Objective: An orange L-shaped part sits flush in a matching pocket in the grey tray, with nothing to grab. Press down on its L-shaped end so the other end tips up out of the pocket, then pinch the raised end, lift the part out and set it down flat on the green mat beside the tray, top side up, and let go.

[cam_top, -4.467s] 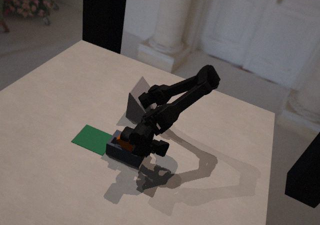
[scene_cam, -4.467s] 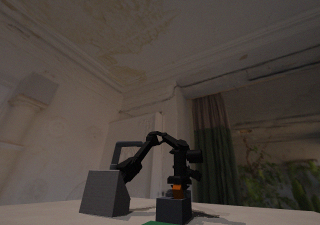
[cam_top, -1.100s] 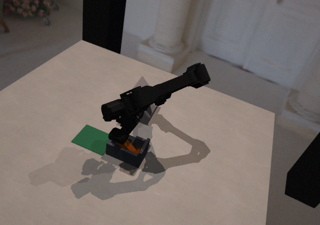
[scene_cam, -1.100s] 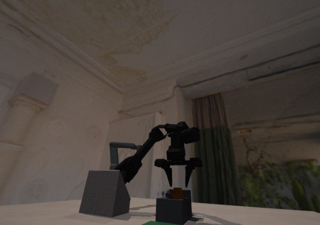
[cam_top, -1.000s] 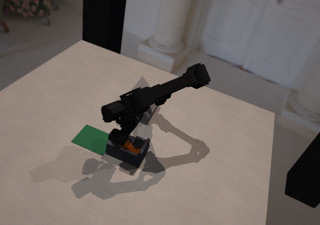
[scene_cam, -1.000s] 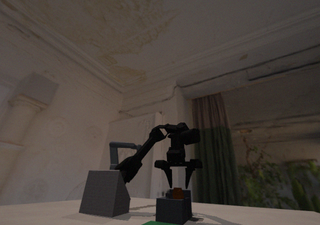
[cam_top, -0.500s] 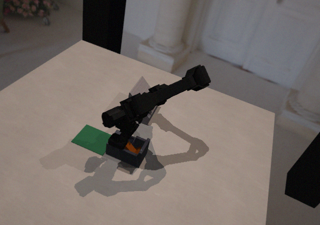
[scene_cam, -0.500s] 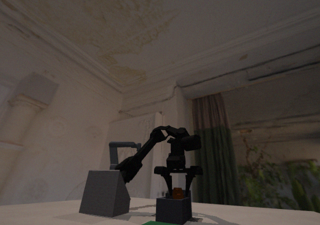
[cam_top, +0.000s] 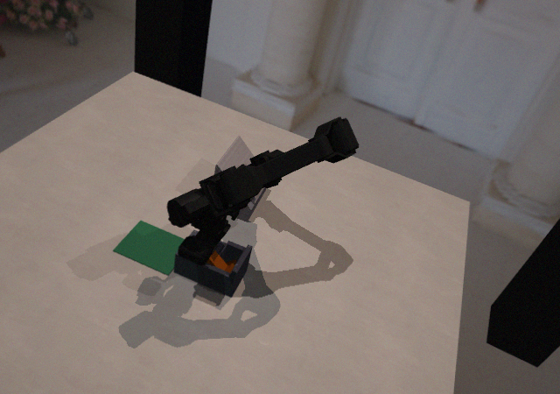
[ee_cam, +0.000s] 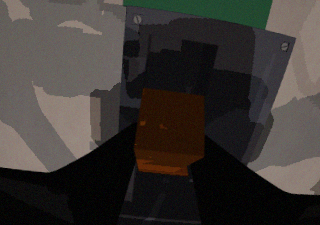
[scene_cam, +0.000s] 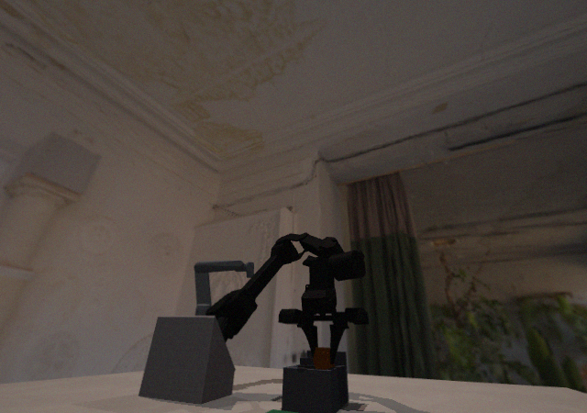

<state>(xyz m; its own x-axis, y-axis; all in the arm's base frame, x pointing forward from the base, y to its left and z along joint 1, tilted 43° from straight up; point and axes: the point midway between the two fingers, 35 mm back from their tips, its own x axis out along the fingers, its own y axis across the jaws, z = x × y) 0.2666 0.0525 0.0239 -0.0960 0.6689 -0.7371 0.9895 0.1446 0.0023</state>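
Observation:
The orange part [cam_top: 221, 262] [scene_cam: 323, 358] [ee_cam: 172, 117] is tilted in the grey tray [cam_top: 206, 277] [scene_cam: 308, 389] [ee_cam: 270, 60], with its end on the mat's side raised to about the rim or above. My gripper [scene_cam: 324, 351] [ee_cam: 165, 133] points down over the tray, a finger against each side of that raised end, shut on it. The part's lower end is still down in the tray; the fingers and tray walls partly hide it. The green mat [cam_top: 151, 247] [scene_cam: 280, 411] [ee_cam: 200, 5] lies flat beside the tray, with nothing on it.
A grey wedge-shaped block [scene_cam: 180, 361] stands on the table [cam_top: 339, 335] near the arm's lower links, with a grey bent post [scene_cam: 202, 285] by it. The tray's walls stand close around the fingers. Shadows of the arm fall across the table.

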